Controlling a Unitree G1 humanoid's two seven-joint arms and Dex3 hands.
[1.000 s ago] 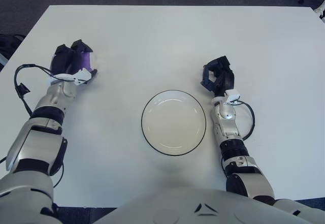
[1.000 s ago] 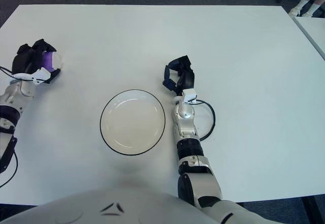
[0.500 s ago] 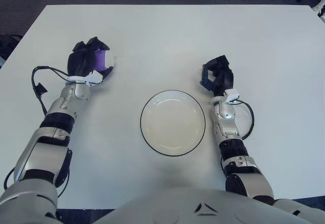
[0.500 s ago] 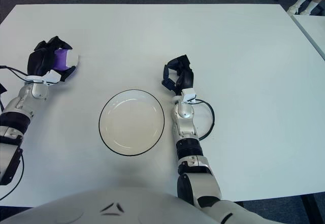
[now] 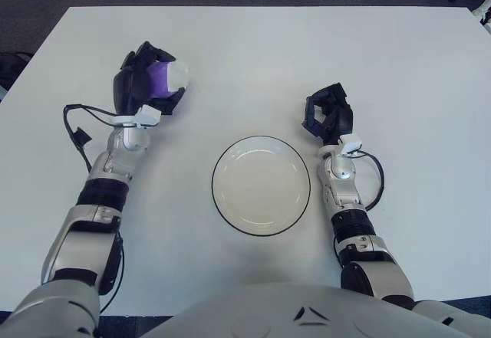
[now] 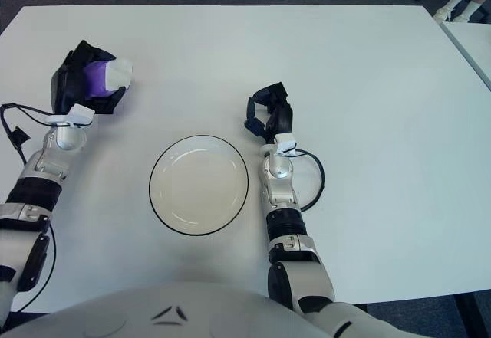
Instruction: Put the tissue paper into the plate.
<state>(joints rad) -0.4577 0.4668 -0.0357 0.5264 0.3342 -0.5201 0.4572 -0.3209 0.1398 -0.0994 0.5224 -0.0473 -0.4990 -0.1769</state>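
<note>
nearest the robot, a round white plate (image 5: pixel 261 185) with a dark rim sits flat on the white worktop (image 5: pixel 253 54), its bowl holding nothing. just to the plate's right the right hand (image 5: pixel 328 113) rests on the worktop at the plate's far right edge, apart from the rim, its dark fingers (image 5: pixel 316 106) curled inward and holding nothing; a black cable (image 5: pixel 376 178) loops beside its wrist. farther back and to the plate's left, the left hand (image 5: pixel 146 87) is raised above the worktop, well apart from the plate. its fingers (image 5: pixel 132 83) are clamped on the tissue paper (image 5: pixel 163 77), a small purple and white pack whose white end shows at the hand's right side. a black cable (image 5: pixel 77 131) trails from the left wrist.
</note>
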